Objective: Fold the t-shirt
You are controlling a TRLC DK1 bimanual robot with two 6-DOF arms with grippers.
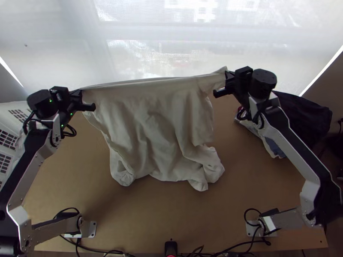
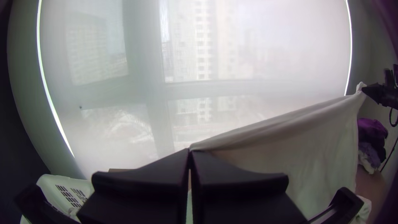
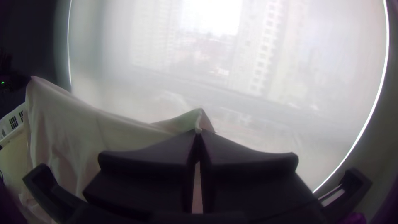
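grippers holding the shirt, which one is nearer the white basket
The left gripper, on the basket's side; the right gripper is across the table, near the dark cloth.

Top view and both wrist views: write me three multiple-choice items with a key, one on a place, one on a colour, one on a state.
1. Where is the white basket?
A at the top view's left edge
B at its right edge
C at its centre

2. What colour is the t-shirt?
A navy
B red
C off-white

3. How is the t-shirt's upper edge?
A folded flat on the table
B stretched between the left hand and the right hand
C bunched in the basket

Key:
1 A: its slotted side shows there.
2 C: the cloth is pale throughout.
3 B: each hand pinches one end, the cloth hanging between.
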